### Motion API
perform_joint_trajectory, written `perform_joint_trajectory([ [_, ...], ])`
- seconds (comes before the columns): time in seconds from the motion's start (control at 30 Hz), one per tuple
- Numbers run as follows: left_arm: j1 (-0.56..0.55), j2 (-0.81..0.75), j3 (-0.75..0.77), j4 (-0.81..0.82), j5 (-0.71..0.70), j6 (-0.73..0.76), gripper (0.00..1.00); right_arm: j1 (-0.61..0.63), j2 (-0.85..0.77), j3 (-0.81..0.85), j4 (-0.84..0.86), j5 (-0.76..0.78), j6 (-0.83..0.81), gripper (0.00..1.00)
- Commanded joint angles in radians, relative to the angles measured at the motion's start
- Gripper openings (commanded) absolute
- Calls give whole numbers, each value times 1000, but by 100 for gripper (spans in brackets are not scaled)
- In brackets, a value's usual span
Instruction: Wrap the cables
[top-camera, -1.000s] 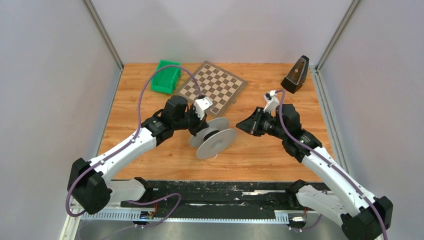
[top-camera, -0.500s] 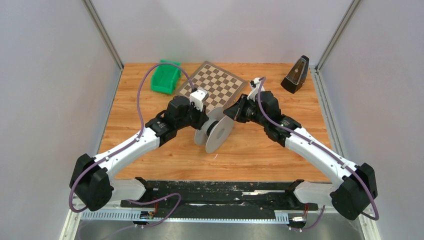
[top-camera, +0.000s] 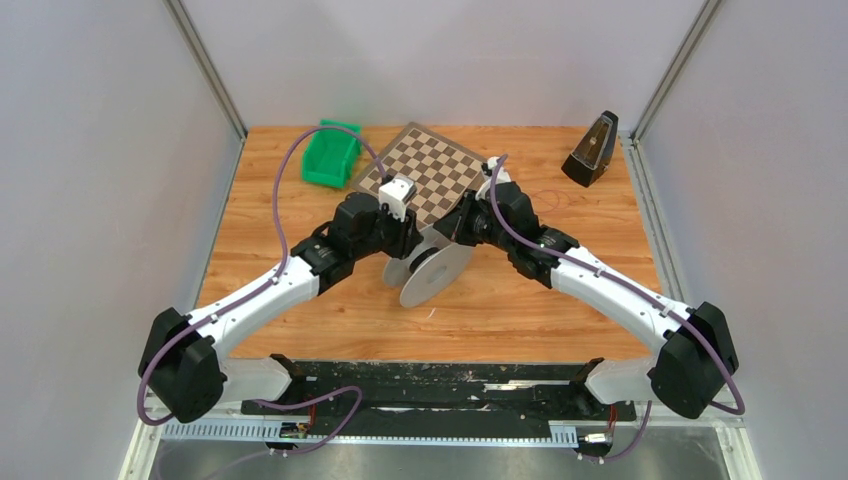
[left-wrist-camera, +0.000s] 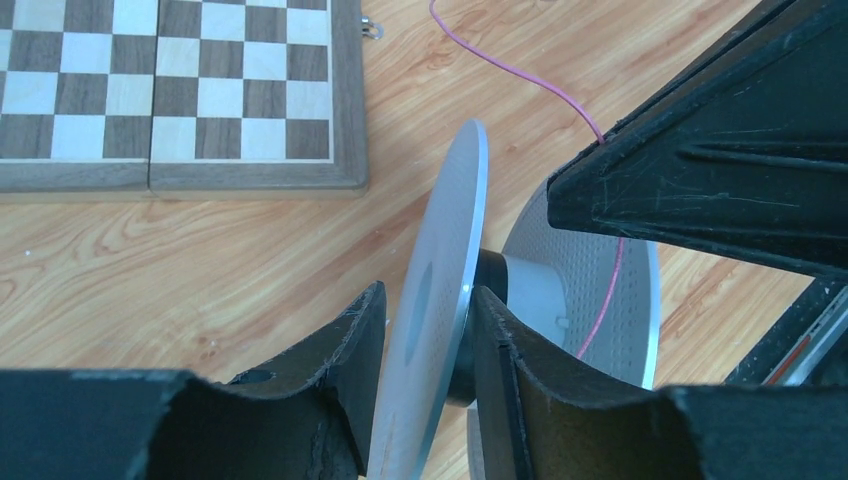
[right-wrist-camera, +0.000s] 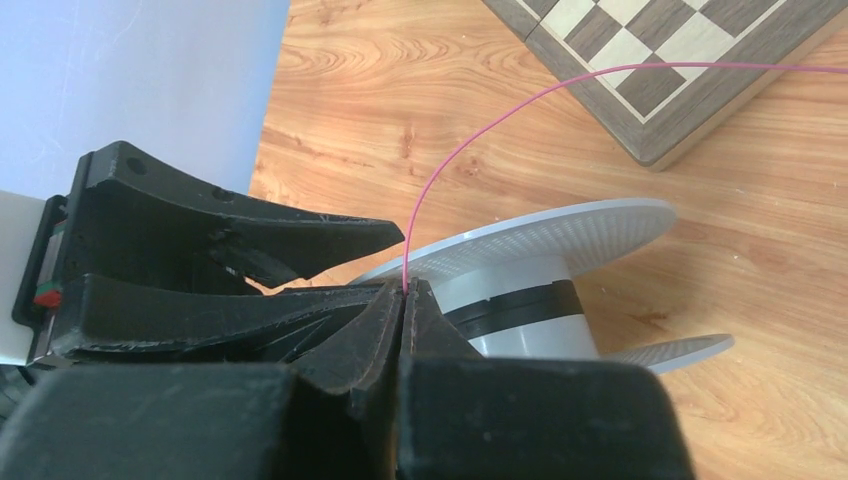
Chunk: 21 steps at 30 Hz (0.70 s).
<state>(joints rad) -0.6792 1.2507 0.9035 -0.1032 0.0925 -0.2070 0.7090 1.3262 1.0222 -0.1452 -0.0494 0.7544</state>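
A grey spool (top-camera: 432, 268) with two round flanges stands tilted at the table's middle. My left gripper (top-camera: 408, 240) is partly open around one flange (left-wrist-camera: 437, 300), its fingers on either side of the disc. A thin pink cable (right-wrist-camera: 520, 110) runs from the spool hub (right-wrist-camera: 520, 300) across the wood towards the chessboard. My right gripper (top-camera: 452, 228) is shut on this cable right beside the spool, pinching it at the fingertips (right-wrist-camera: 405, 292). The cable also shows in the left wrist view (left-wrist-camera: 520, 75), passing under the right gripper's fingers (left-wrist-camera: 720, 160).
A chessboard (top-camera: 425, 172) lies just behind the spool. A green bin (top-camera: 331, 155) stands at the back left. A black metronome (top-camera: 590, 150) stands at the back right. Metal posts and grey walls close both sides.
My right gripper has moved left from the right side of the table up to the spool. The spool still stands tilted at the left gripper.
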Motion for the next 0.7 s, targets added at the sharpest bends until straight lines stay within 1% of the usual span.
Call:
perform_joint_trajectory([
  [0.0,-2,-42,18,62,-26,-5,46,4,-4,49,39,49,14,0],
  [0.1,-2,-36,55,25,-18,-1,46,4,-5,42,39,49,21,0],
  [0.33,-1,-50,52,23,49,48,46,4,-4,16,40,84,32,0],
  [0.43,-1,-48,57,-7,36,57,39,4,-8,3,41,81,39,0],
  [0.53,-2,-54,46,-20,39,75,38,5,-17,-5,41,85,42,0],
  [0.6,-2,-62,33,-19,41,88,34,4,-24,-8,42,91,42,0],
  [0.67,-2,-73,19,-14,46,106,26,5,-28,-8,42,91,39,0],
])
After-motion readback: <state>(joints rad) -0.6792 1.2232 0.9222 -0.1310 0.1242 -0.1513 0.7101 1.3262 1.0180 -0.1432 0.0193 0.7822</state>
